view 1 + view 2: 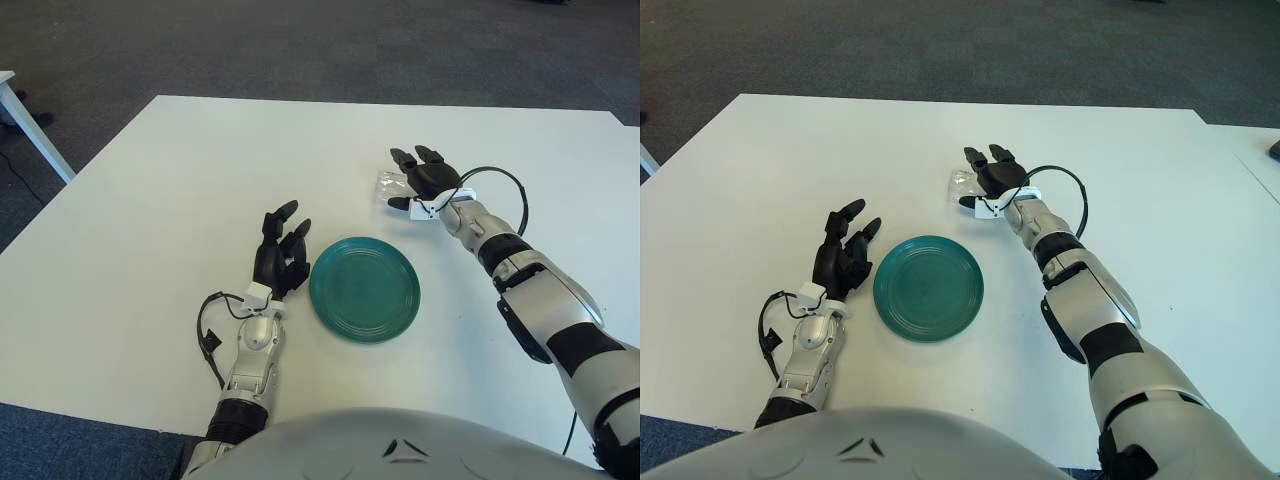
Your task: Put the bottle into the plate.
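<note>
A clear plastic bottle (388, 183) lies on its side on the white table, behind the teal plate (364, 288). My right hand (419, 181) is over the bottle's right part and hides most of it. The fingers stretch out above it and the thumb reaches along its near side, without closing on it. In the right eye view the bottle (961, 181) shows to the left of the same hand (992, 178). The plate (928, 287) has nothing in it. My left hand (280, 250) shows just left of the plate, fingers relaxed and pointing away from me.
The white table (170, 170) reaches to a far edge and a left edge, with dark carpet beyond. A leg of another table (30, 125) stands at the far left. A black cable (500, 180) loops at my right wrist.
</note>
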{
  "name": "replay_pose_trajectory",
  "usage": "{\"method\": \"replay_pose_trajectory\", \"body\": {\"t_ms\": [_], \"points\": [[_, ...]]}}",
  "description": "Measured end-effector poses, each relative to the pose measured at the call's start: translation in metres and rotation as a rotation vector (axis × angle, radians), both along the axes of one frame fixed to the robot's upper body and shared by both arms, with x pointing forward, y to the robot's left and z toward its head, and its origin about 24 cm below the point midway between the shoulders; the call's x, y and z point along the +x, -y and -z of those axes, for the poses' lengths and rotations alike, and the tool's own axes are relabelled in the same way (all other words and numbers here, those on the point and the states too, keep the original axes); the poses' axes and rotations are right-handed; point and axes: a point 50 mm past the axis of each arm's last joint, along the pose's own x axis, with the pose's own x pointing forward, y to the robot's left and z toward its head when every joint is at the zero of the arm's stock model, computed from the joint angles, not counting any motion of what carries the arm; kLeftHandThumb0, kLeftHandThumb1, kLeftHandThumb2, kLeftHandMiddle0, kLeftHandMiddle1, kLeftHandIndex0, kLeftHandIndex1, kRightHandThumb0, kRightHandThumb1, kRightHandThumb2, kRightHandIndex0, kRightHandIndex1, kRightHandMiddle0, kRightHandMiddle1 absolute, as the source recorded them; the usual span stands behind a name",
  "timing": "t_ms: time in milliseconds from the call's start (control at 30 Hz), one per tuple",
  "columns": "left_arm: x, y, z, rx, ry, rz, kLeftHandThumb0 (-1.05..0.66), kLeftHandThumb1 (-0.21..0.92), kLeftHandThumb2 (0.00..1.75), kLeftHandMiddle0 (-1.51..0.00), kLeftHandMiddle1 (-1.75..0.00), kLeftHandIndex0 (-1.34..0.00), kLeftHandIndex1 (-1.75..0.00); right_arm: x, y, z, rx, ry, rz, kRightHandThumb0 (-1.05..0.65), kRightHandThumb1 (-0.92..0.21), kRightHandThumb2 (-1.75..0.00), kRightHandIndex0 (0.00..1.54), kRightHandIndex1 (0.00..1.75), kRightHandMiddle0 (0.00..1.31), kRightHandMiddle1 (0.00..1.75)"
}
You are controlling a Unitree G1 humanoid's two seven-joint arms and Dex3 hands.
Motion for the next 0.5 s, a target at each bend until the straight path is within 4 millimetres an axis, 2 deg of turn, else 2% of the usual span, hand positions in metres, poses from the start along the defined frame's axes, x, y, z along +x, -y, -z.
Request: {"method": "replay_pose_trajectory", "body": {"t_ms": [500], "points": [[-0.003, 0.002, -0.001, -0.023, -0.003, -0.002, -0.82, 0.92, 0.66, -0.60, -0.03, -0.08, -0.77, -0.010, 0.005, 0.014, 0.056, -0.022, 0.026, -1.05, -0.92, -0.64, 0.02, 0.01, 0.01, 0.01]]}}
